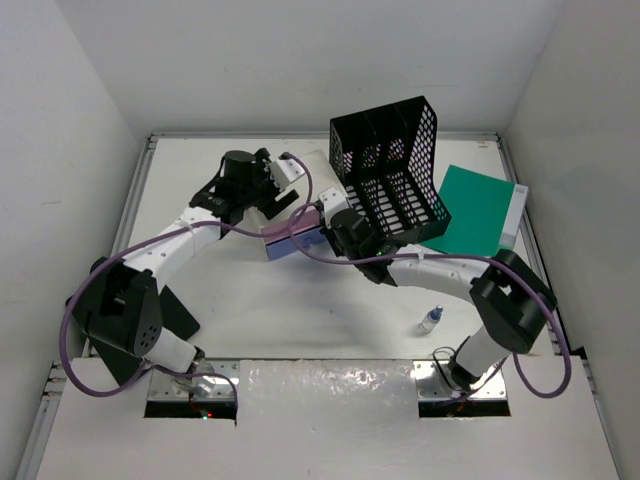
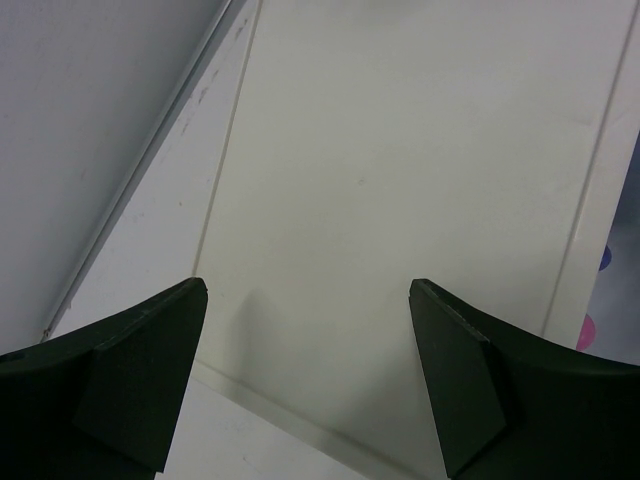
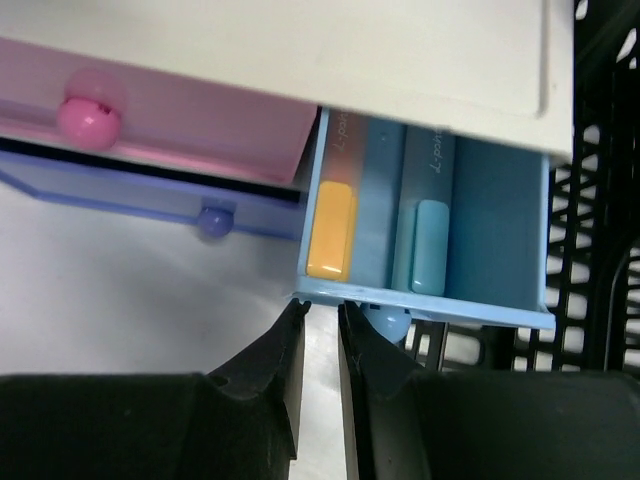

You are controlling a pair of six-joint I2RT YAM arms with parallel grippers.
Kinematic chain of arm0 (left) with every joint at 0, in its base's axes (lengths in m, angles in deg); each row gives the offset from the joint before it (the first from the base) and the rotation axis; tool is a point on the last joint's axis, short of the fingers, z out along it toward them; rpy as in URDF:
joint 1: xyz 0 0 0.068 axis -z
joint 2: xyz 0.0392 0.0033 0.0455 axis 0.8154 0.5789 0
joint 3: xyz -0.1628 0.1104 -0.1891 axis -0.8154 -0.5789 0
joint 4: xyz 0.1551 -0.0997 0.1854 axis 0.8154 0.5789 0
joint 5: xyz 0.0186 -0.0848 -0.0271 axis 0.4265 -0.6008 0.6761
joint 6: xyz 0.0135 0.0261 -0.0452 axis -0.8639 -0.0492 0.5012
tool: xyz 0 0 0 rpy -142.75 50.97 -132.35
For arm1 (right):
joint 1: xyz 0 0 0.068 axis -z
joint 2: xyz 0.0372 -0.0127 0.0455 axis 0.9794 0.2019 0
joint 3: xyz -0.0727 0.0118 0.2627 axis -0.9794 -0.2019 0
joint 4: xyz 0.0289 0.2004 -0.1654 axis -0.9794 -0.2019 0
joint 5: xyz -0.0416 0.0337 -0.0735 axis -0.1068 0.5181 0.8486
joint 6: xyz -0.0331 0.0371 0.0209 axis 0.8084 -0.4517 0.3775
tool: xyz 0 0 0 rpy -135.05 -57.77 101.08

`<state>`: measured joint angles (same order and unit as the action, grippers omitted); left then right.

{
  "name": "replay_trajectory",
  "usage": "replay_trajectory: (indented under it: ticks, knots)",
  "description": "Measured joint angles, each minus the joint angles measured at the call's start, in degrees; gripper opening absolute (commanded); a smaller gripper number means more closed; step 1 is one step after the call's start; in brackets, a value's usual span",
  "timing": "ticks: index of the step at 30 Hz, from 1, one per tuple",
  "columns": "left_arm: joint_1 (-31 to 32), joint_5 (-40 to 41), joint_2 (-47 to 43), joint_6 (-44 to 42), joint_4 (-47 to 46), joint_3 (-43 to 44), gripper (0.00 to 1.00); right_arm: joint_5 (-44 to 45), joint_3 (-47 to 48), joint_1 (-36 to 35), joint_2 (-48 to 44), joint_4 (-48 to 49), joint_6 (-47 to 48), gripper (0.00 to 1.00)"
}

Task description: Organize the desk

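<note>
A small drawer box (image 1: 290, 238) with a cream top (image 2: 400, 180) stands mid-desk on the white desk (image 1: 300, 320). My left gripper (image 2: 308, 285) hangs open over the cream top near its edge, with nothing between the fingers. The box's light-blue drawer (image 3: 430, 250) is pulled out and holds two sticks, one reddish and orange-capped (image 3: 330, 230) and one pale blue and teal-capped (image 3: 430, 245). My right gripper (image 3: 322, 306) sits at that drawer's front rim, its jaws nearly together with a thin empty slit. The round blue knob (image 3: 385, 322) is just behind the right finger.
A black mesh file organizer (image 1: 390, 170) lies tilted right behind the box, close to my right wrist. A green notebook (image 1: 475, 210) rests at the right. A small bottle (image 1: 430, 320) stands near the right arm's base. Pink (image 3: 85, 115) and purple (image 3: 213, 220) knobs mark the other drawers.
</note>
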<state>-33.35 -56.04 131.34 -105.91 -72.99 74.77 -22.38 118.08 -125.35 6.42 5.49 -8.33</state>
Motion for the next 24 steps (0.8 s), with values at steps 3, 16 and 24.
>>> replay_trajectory:
  ticks: [3,16,24]
  knots:
    - [0.00,-0.02,0.00,0.07,0.00,0.00,0.81,-0.70,1.44,0.87,2.36,1.27,2.01,0.18]
    - [-0.44,-1.05,0.00,0.13,0.07,0.00,0.82,-3.21,2.43,5.09,4.00,14.84,5.57,0.11]
    - [-0.50,-1.20,-0.02,0.24,0.48,0.22,0.82,-4.46,2.40,5.40,6.38,17.59,5.22,0.10]
